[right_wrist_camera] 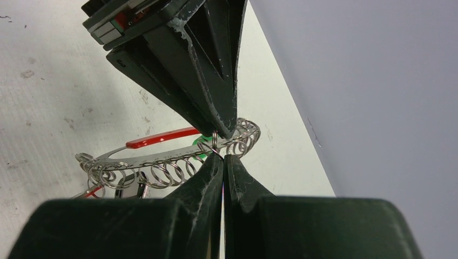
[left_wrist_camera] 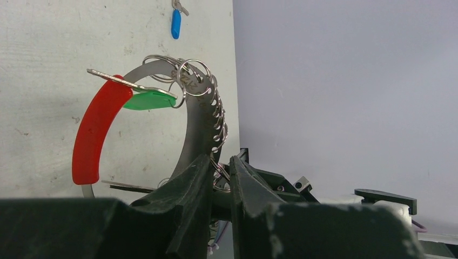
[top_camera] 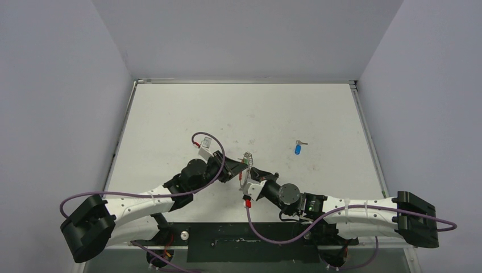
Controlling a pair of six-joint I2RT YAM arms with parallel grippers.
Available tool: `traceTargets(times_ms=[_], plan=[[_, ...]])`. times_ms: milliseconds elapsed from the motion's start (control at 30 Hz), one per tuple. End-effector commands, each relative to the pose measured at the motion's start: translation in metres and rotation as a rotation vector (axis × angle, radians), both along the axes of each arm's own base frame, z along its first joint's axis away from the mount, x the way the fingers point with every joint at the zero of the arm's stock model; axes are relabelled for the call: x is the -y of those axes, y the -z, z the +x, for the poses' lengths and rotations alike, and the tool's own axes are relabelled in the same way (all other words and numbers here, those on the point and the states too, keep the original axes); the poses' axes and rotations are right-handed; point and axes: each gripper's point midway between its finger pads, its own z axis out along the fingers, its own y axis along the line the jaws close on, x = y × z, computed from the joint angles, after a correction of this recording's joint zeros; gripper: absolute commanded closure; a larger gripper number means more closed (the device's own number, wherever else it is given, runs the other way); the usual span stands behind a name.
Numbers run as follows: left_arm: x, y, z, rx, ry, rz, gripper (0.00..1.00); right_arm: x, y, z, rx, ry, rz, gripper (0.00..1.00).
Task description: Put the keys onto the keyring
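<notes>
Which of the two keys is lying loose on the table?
The blue-headed key, lying alone on the table. The green-headed key hangs at the keyring, lifted off the table.

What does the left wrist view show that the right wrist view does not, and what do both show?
Only the left wrist view: the blue key lying on the table, and the whole head of the green key beside the red section of the keyring. Both: the right claw, shut at the keyring's lower edge, the keyring, its small wire loops and the left claw.
</notes>
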Motion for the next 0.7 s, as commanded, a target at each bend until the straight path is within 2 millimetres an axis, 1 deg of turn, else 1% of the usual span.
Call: traceTargets(times_ms=[0,167,300,400,433,567,600,667], plan=[[0.0056,-0.0439,0.0048,0.095,0.003,-0.095,0.87,-0.0047,-0.0130,-0.0021,0.000,-0.014,0.061,1.00],[0.0050,-0.0472,0.0042,0.122,0.008,-0.086,0.95,-0.0053,-0.0124,-0.0030,-0.004,-0.019,0.059,1.00],[0.0039,-0.0470,0.0044,0.136,0.007,-0.074,0.98,-0.0060,-0.0129,-0.0032,-0.005,-0.022,0.058,1.00],[0.0022,-0.0449,0.0053,0.141,0.001,-0.060,0.99,-0.0067,-0.0123,-0.0033,-0.007,-0.024,0.054,1.00],[0.0016,-0.0436,0.0056,0.138,-0.002,-0.056,0.97,-0.0069,-0.0118,-0.0035,-0.008,-0.025,0.053,1.00],[-0.0018,-0.0416,0.0070,0.139,-0.017,-0.046,0.73,-0.0085,-0.0113,-0.0044,-0.013,-0.032,0.051,1.00],[-0.0024,-0.0441,0.0067,0.151,-0.017,-0.052,0.69,-0.0087,-0.0111,-0.0041,-0.013,-0.031,0.050,1.00],[-0.0029,-0.0487,0.0054,0.165,-0.013,-0.065,0.67,-0.0089,-0.0101,-0.0041,-0.015,-0.031,0.048,1.00]])
